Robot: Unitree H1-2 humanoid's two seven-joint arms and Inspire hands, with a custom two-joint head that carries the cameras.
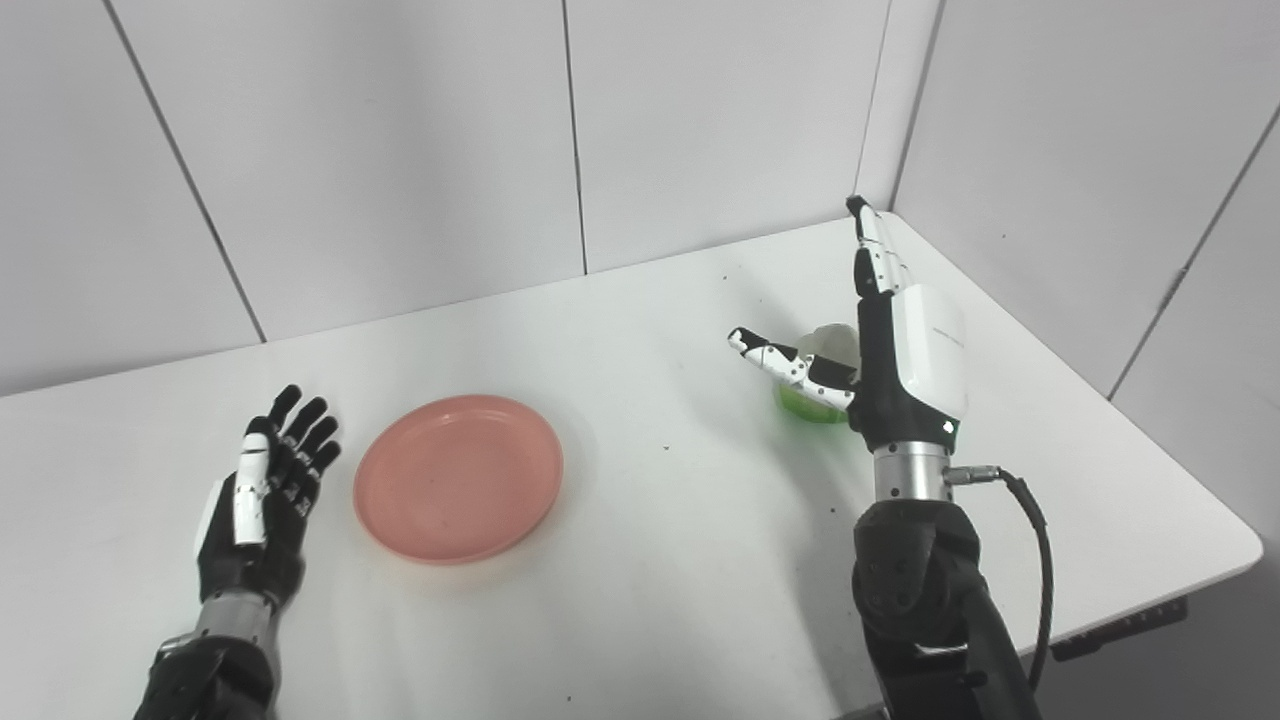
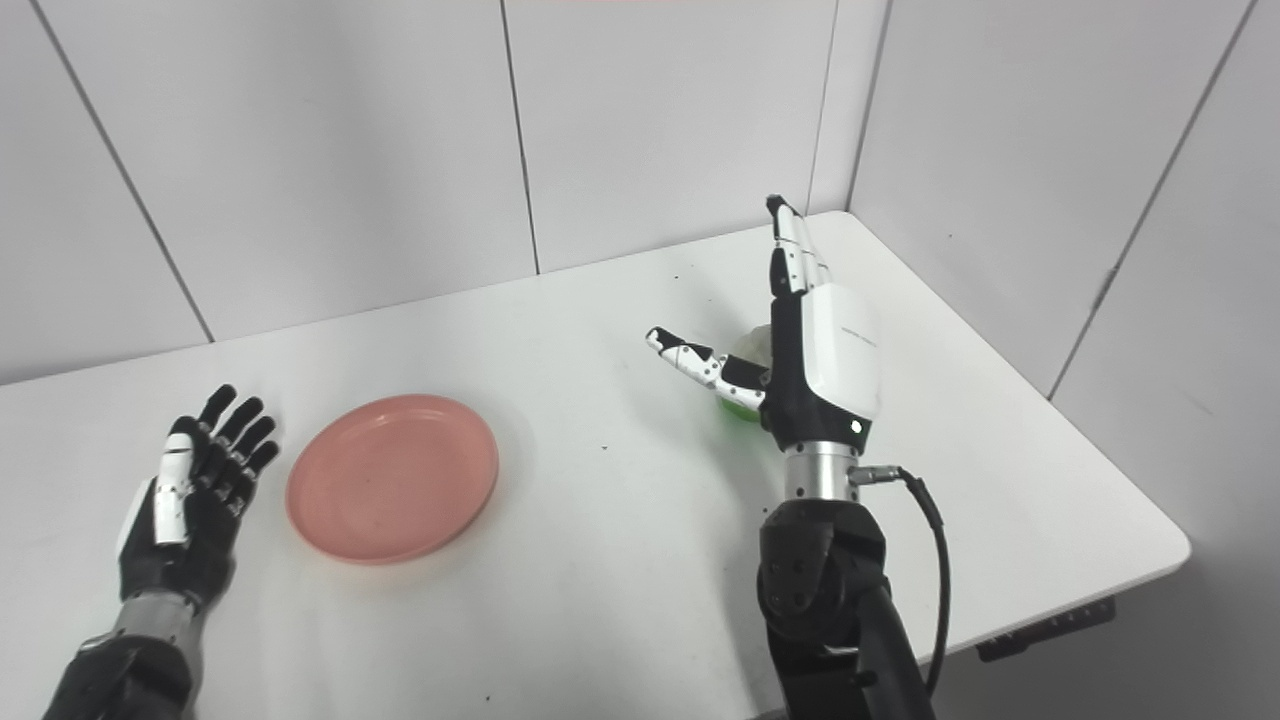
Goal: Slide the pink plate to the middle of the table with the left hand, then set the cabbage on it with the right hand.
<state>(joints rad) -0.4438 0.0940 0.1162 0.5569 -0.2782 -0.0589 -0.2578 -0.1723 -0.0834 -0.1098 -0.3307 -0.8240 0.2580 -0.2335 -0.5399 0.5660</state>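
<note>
Left robot hand (image 1: 262,500) lies low on the counter (image 1: 680,560), fingers spread and pointing away from the robot, holding nothing. The pink plate (image 1: 458,477) sits just beside it on its inner side, toward the counter's middle; a thin strip of bare counter shows between fingertips and rim, so apart, not touching. The plate is round, so no long axis matters. It lies left of centre, which means the slide goes rightward, away from this hand. That is the key relation: plate directly to the right of the left robot hand, and this hand far nearer to it than the other one.

Right robot hand (image 1: 880,350) stands edge-up over the right part of the counter, fingers straight and pointing to the far corner, thumb stuck out to the left, nothing gripped. The cabbage (image 1: 825,375), pale on top and green below, sits behind the thumb and palm, mostly hidden by them. Contact with the palm can't be told from either view. It is well apart from the plate, to the right and a bit further back.

Judgement: plate not yet centred, but the cabbage pickup looks like the step in hand, with the hand open around the cabbage.
</note>
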